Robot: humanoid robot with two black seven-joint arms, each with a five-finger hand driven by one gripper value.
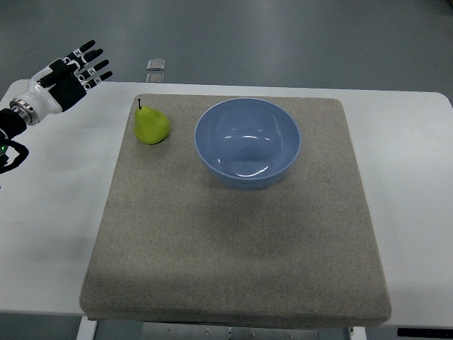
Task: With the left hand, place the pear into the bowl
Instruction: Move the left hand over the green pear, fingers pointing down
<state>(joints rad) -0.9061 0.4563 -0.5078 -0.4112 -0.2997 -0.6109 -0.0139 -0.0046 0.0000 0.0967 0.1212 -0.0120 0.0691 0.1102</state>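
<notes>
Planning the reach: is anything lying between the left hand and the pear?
No. In the top view, only bare white table and the mat's edge separate the open left hand from the pear.

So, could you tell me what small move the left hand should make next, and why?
Probably move the left hand right and down toward the pear: its fingers are spread and hold nothing, and the pear sits untouched on the mat beside the bowl.
</notes>
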